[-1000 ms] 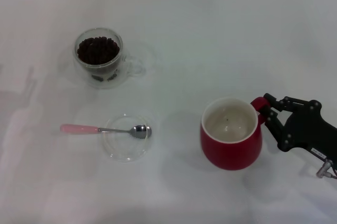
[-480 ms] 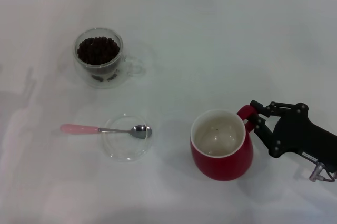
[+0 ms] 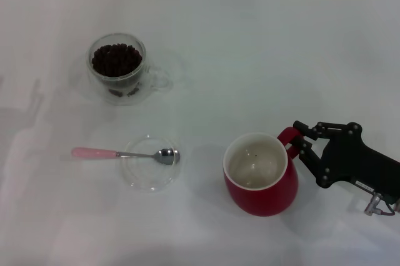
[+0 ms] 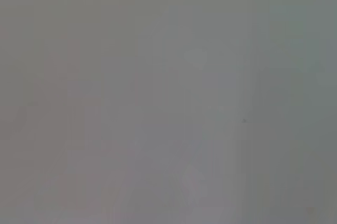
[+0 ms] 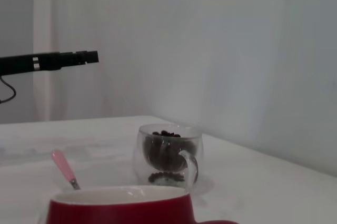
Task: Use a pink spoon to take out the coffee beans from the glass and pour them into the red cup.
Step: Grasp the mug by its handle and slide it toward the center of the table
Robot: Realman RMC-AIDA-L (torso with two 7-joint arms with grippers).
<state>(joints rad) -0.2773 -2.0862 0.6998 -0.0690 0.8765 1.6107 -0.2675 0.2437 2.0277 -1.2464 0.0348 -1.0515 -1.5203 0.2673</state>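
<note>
Red ceramic, rounded and white inside, the red cup (image 3: 260,174) stands near and to the right on the white table (image 3: 250,41), its loop handle turned right into the black right gripper (image 3: 300,141). The fingers close on that handle, probably so the arm can steady the cup or set it within reach of the spoon work. The cup's white inside looks empty apart from a dark speck or 2, so I judge that no scooping has begun.

Far left stands the small clear double-walled glass (image 3: 117,68), filled with dark coffee beans (image 3: 116,59). Nearer, the pink spoon (image 3: 125,153) lies with its metal bowl resting on a flat clear glass saucer (image 3: 150,163) and its pale pink handle pointing left, free for a left-side grasp.

From the head camera the layout and the grip are plain. Only the right wrist camera shows a low side-on look: the cup's rim close up, the glass beyond it, and a black rod (image 5: 50,61) with a cable, probably the left gripper, held above the table. No left gripper appears in any other view; the left wrist camera gives only blank grey.
</note>
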